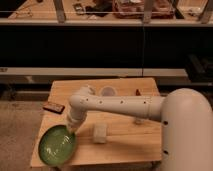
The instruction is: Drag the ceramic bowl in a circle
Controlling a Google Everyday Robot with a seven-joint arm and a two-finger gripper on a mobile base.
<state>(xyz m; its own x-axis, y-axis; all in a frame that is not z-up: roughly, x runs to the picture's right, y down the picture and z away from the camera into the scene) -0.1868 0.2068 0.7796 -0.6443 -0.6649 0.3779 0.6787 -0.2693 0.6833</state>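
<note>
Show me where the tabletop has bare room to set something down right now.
Bare wood runs along the wooden table's front edge, right of the pale block. Crowded: front left, where the gripper meets the ceramic bowl; the back holds the white cup.

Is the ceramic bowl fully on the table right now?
No: the ceramic bowl overhangs the table corner; the shut gripper is at its rim.

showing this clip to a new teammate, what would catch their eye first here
The big white robot arm sweeps across the wooden table from the right. Its claw is shut on the far rim of the glossy green ceramic bowl, at the table's front left corner, its edge about at the table's edge. Smaller things sit around it: a pale block beside the bowl, a small white cup near the back edge, and a dark flat object at the left edge.
</note>
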